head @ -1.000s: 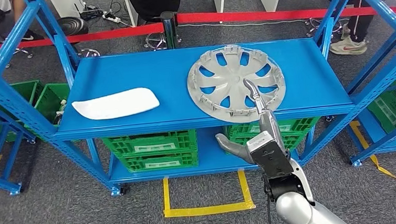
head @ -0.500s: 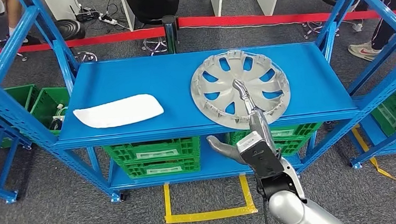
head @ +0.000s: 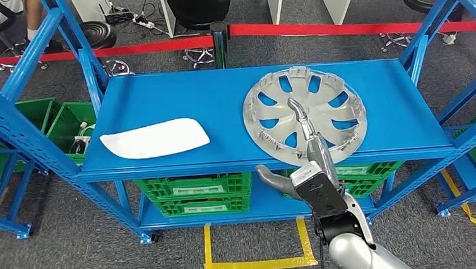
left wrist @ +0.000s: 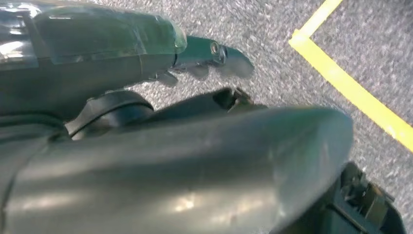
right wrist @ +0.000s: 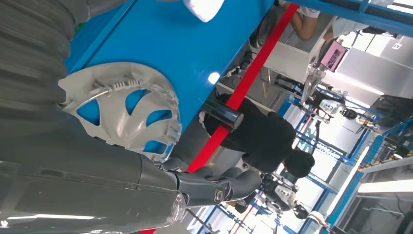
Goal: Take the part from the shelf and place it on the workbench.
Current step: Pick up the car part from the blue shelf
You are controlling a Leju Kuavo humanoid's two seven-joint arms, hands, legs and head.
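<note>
Right hand point(head: 305, 168) raised at the shelf's point(head: 158, 108) front edge, fingers point(head: 300, 114) stretched forward over the near side of the silver hubcap point(head: 328, 103), thumb splayed wide to the left, nothing gripped. Hubcap flat on the right half of the blue top shelf, dead ahead of the hand; whether fingertips touch it, impossible to tell. White curved panel point(head: 153, 139) well to the left. Hubcap's ribbed rim point(right wrist: 117, 87) seen at a slant from the right wrist. Left hand point(left wrist: 146, 48) hanging over grey floor, state unclear.
</note>
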